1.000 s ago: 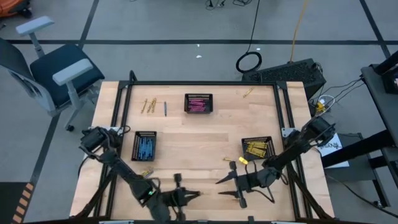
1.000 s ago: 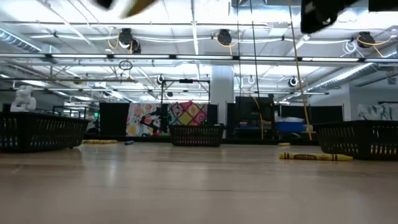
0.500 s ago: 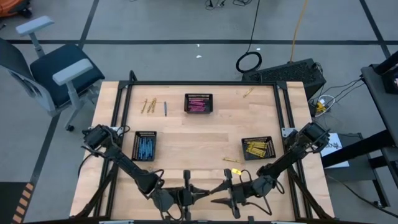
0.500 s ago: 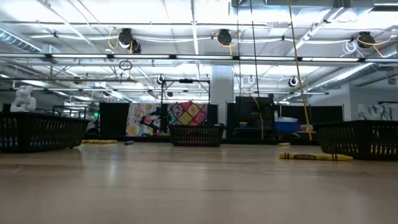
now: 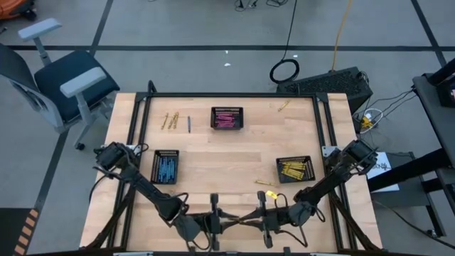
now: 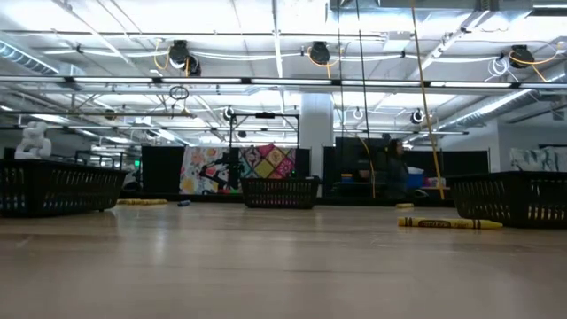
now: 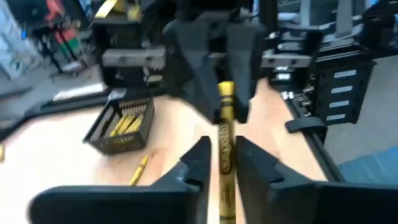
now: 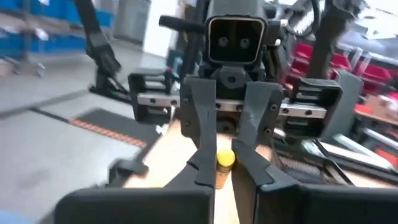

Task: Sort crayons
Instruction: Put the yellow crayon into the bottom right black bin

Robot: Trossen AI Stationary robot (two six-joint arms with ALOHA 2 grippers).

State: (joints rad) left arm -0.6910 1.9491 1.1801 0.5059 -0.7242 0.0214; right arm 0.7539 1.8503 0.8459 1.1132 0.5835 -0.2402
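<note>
Yellow crayon (image 7: 224,149) bridges both facing tools: right tool (image 5: 250,220) pinches it, left tool (image 5: 229,221) loosening.

A: Where is there room to pass?

B: The middle of the table (image 5: 213,160) lies bare between the three baskets (image 5: 227,118).

A: And the near edge?

B: Blocked: left pincer (image 5: 229,222) and right pincer (image 5: 247,221) meet there tip to tip, seemingly sharing one yellow crayon (image 7: 224,155).

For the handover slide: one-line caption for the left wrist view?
Left claw and right claw both grip one yellow crayon mid-handover above the table.
</note>
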